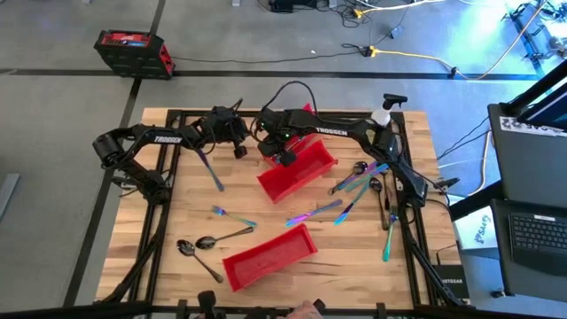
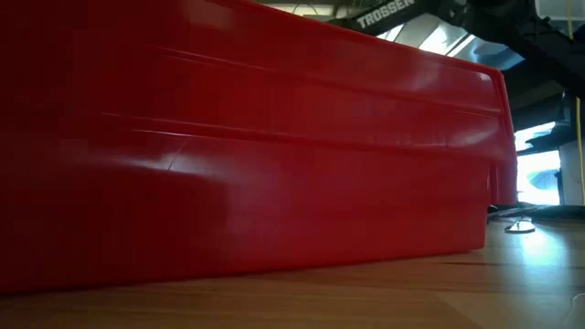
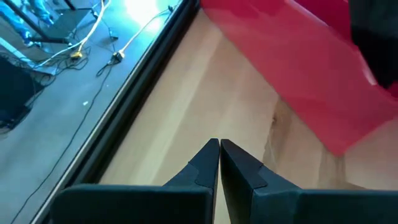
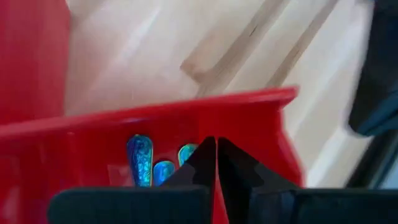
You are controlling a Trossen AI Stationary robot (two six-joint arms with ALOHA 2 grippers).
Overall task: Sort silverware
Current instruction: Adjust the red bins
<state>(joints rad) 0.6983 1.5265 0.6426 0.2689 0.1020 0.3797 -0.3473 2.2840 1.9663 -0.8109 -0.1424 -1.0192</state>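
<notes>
Three long red bins lie on the wooden table: one in the middle (image 1: pixel 301 168), one behind it, one near the front edge (image 1: pixel 268 257). My right gripper (image 4: pixel 216 142) is shut with nothing between its fingers, pointing down over the back bin's left end (image 1: pixel 285 159). Three iridescent blue handles (image 4: pixel 140 160) lie inside the back bin. My left gripper (image 3: pixel 219 144) is shut and holds nothing, above bare wood just left of that bin (image 1: pixel 240 151). Loose silverware lies flat on the table: one piece (image 1: pixel 211 168) at the left, a fork (image 1: pixel 232 215), two dark spoons (image 1: pixel 202 245), and several pieces at the right (image 1: pixel 354 184).
A clear spray bottle (image 1: pixel 383 111) stands at the table's far right corner. The front bin's red wall (image 2: pixel 247 146) fills most of the low view. A black frame (image 1: pixel 151 213) runs around the table. Bare wood shows between the middle and front bins.
</notes>
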